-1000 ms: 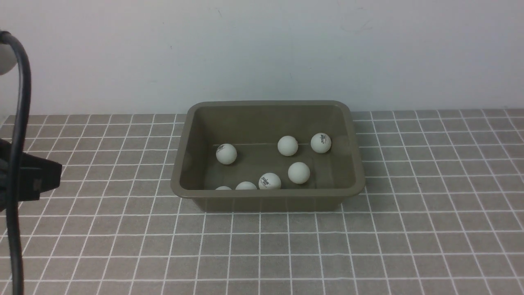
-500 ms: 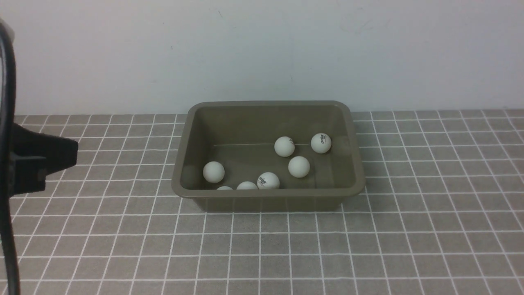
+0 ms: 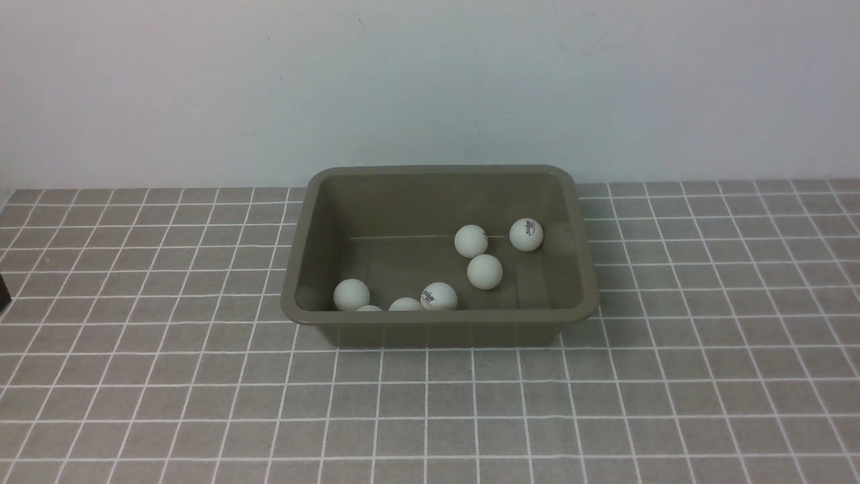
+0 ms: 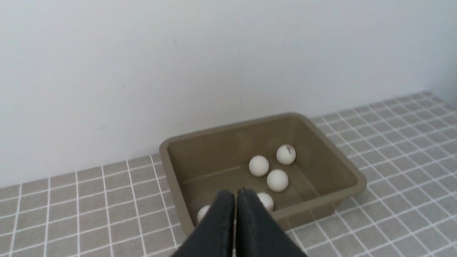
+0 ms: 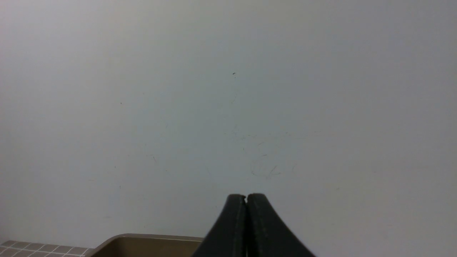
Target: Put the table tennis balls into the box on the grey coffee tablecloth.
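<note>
We see all 7 balls (image 3: pixel 484 271) inside the box (image 3: pixel 440 327) on the checked cloth (image 3: pixel 705 349) — 4 by its near wall, 3 farther back. Both the left gripper (image 4: pixel 235 194) and right gripper (image 5: pixel 246 197) have jaws pressed together — gripping nothing.

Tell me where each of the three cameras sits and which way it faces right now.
Front: between the arms, facing the wall, looking down at the box holding the balls on the tablecloth; no gripper shows.
Left wrist: raised, angled down at the box; shut left gripper in front.
Right wrist: faces the wall; shut right gripper.
Shared: all three show the box.
</note>
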Robot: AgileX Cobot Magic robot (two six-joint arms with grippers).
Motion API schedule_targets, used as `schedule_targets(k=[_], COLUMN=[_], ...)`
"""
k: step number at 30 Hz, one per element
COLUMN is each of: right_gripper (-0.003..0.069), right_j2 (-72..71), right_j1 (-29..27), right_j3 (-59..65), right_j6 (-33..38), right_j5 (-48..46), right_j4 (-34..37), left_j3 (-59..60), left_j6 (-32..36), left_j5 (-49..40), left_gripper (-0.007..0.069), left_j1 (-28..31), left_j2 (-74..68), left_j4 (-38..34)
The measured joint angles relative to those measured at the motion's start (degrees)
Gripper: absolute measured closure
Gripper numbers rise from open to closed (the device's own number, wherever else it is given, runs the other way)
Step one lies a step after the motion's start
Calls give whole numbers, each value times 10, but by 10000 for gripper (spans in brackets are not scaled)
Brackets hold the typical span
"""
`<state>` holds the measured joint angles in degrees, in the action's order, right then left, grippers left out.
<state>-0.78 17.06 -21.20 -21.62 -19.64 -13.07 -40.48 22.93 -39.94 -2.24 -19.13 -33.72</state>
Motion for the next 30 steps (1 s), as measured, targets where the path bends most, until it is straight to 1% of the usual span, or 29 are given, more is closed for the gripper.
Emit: schedule_targets(k=[5, 10, 15, 19, 20, 22, 23, 24, 26, 28, 30], right_gripper=[672, 672, 672, 672, 672, 672, 672, 672, 672, 672, 672], right_j2=[0, 0, 0, 0, 0, 0, 0, 0, 0, 0, 0], right_j1=[0, 0, 0, 0, 0, 0, 0, 0, 0, 0, 0], right_j3=[0, 0, 0, 0, 0, 0, 0, 0, 0, 0, 0], right_j6=[0, 0, 0, 0, 0, 0, 0, 0, 0, 0, 0], right_j5=[0, -1, -1, -1, -2, -2, -2, -2, -2, -2, -2], right_j4=[0, 0, 0, 0, 0, 0, 0, 0, 0, 0, 0], left_j3=[66, 110, 130, 130, 131, 145, 147, 159, 195, 244, 284], left_j6=[0, 0, 0, 5, 6, 6, 5, -2, -32, -85, -124], left_j5=[4, 4, 2, 9, 15, 55, 63, 85, 127, 172, 201], left_gripper=[629, 629, 629, 629, 629, 629, 629, 629, 629, 629, 629], left_j1=[0, 0, 0, 0, 0, 0, 0, 0, -2, -3, -4], left_j2=[48, 56, 56, 56, 56, 56, 56, 58, 66, 86, 105], left_j4=[-4, -5, -2, 20, 30, 70, 74, 98, 164, 234, 276])
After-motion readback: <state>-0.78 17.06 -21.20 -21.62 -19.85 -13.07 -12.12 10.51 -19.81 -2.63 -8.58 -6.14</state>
